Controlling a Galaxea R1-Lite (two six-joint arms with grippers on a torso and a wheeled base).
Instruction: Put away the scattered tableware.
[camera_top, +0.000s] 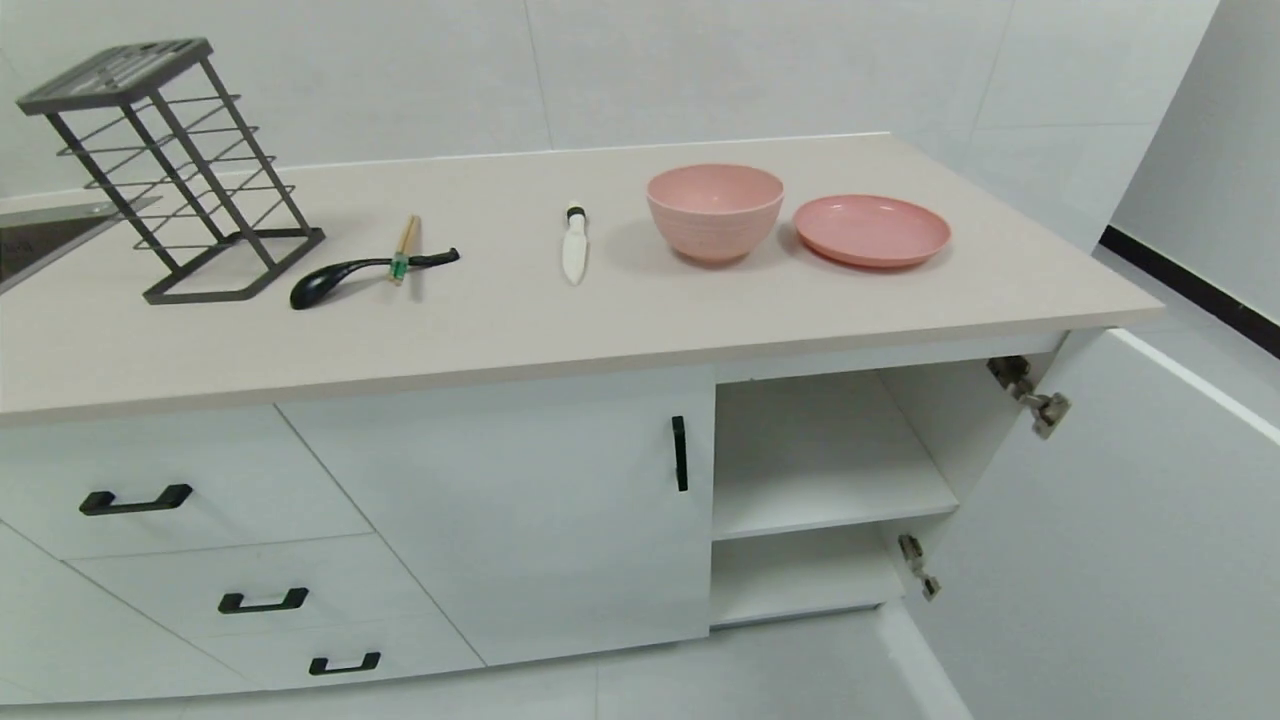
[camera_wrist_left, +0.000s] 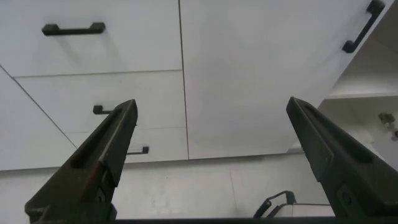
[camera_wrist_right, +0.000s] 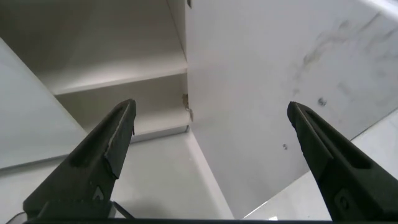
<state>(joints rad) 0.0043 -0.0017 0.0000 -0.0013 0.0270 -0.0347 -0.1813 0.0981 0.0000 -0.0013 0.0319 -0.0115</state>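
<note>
Left claw (camera_wrist_left: 211, 104) spread, empty, low before drawers (camera_wrist_left: 93, 53). Right claw (camera_wrist_right: 211, 104) spread, empty, facing open cabinet shelf (camera_wrist_right: 118, 79). On desk (camera_top: 600, 320): black spoon (camera_top: 330, 280) crossed by chopsticks (camera_top: 404, 250), white knife (camera_top: 575, 248), pink bowl (camera_top: 714, 212) just beside pink plate (camera_top: 870, 230). Rack (camera_top: 170, 160) far left.

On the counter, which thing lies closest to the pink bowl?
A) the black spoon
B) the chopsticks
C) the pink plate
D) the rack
C: the plate lies right beside the bowl, almost touching it, while the rack, spoon and chopsticks are far off toward the other end of the counter.
</note>
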